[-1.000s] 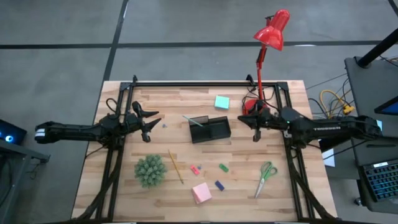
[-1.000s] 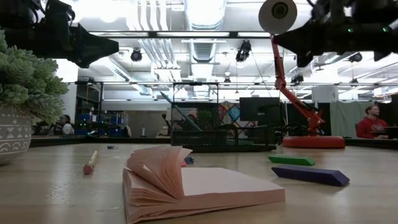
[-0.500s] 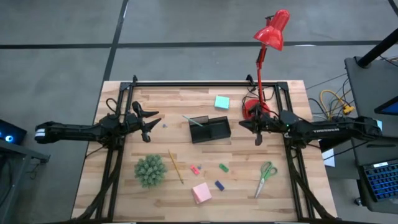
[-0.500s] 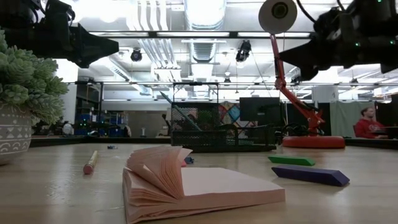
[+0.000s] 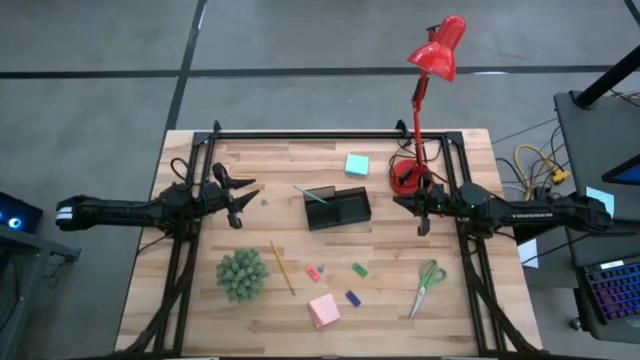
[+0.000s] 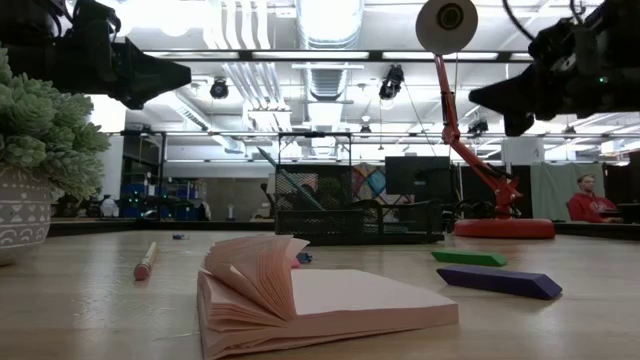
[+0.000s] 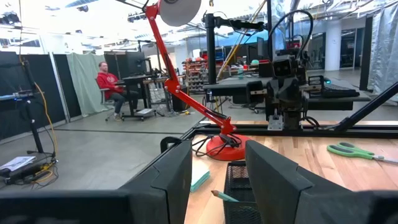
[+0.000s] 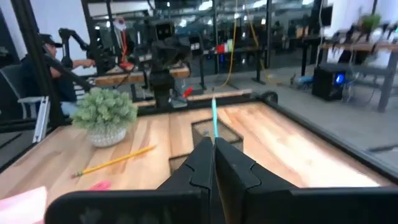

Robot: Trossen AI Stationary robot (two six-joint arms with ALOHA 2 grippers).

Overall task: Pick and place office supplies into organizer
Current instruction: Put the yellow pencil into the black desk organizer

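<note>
A fanned pink sticky-note pad (image 6: 300, 295) is lying nearest the table's front edge, with the green-handled scissors (image 5: 428, 284), erasers and yellow pencil (image 5: 282, 267) lying just beyond. Mid-table, the black organizer (image 5: 337, 207) is holding a thin teal pen (image 5: 309, 194). The left gripper (image 5: 243, 196) is hanging aloft with fingers apart and empty; the right gripper (image 5: 420, 214), fingers pressed together on nothing, is hovering beside the red lamp's base (image 5: 405, 178), and a careless swing there could be clipping the lamp

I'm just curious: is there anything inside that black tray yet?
A thin teal pen leans in the organizer, its tip sticking out. The other compartment looks bare from above; the mesh walls hide the bottom corners.
</note>
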